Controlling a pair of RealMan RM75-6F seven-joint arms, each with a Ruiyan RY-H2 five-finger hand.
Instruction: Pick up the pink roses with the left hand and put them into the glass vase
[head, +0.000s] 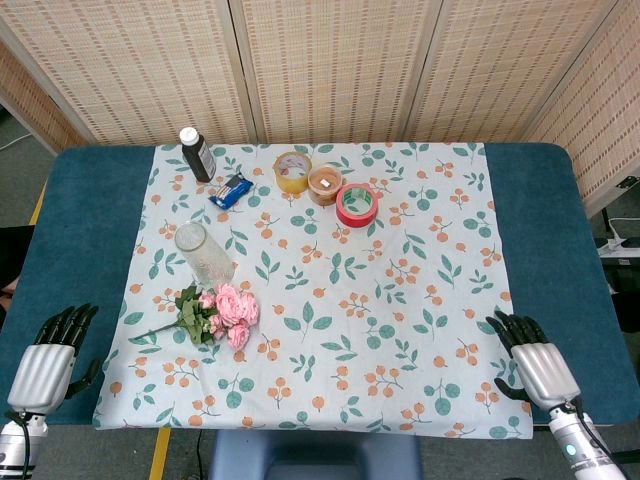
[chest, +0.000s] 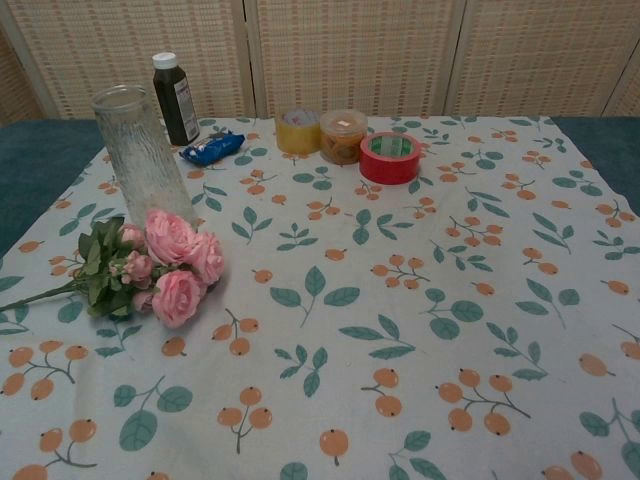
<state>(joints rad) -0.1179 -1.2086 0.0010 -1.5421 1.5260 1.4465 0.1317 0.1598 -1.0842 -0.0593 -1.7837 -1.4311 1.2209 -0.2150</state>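
Note:
A bunch of pink roses (head: 230, 312) (chest: 172, 264) with green leaves lies flat on the floral cloth, its stem pointing left. Just behind it a tall clear glass vase (head: 203, 255) (chest: 142, 155) stands upright and empty. My left hand (head: 52, 357) hovers at the table's near left corner over the blue cover, fingers apart, holding nothing, well to the left of the roses. My right hand (head: 532, 362) hovers at the near right corner, also holding nothing. Neither hand shows in the chest view.
At the back stand a dark bottle (head: 197, 154) with a white cap, a blue packet (head: 231, 191), and two tape rolls, yellow (head: 292, 171) and red, with a brown (head: 324, 184) lidded jar between them. The floral cloth (head: 400, 330) covers the table's middle; a woven screen closes the far side.

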